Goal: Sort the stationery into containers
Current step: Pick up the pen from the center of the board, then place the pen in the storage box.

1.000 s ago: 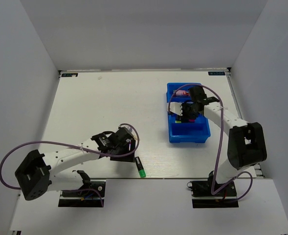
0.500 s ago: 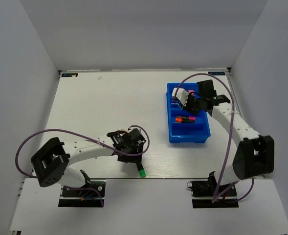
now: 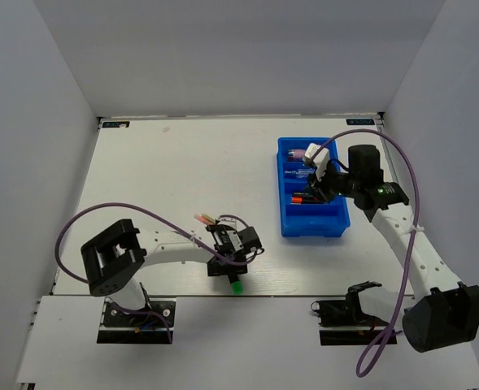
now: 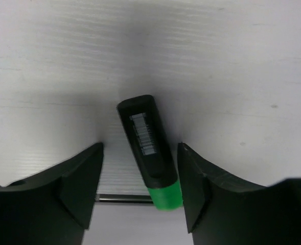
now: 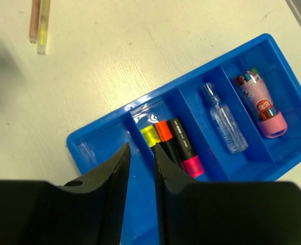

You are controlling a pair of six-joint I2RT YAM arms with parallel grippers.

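Note:
A black highlighter with a green cap [image 4: 151,153] lies near the table's front edge, between the open fingers of my left gripper [image 4: 140,190], which straddles it without touching. From above, its green cap [image 3: 236,286] pokes out below the left gripper [image 3: 232,270]. The blue bin [image 3: 314,227] holds highlighters with yellow, orange and pink caps [image 5: 178,145], a clear bottle [image 5: 224,127] and a pink tube [image 5: 262,104] in separate compartments. My right gripper [image 5: 141,158] hovers over the bin [image 5: 96,147], jaws a narrow gap apart with nothing between them. Thin sticks [image 5: 40,25] lie on the table.
The thin sticks [image 3: 205,218] sit just behind my left arm's wrist. The table's front edge [image 4: 117,199] runs right under the highlighter's cap. White walls enclose the table on three sides.
My left gripper has slid right and forward until it straddles the green-capped highlighter. My right gripper has lifted out of the bin, leaving the highlighters lying in their compartment.

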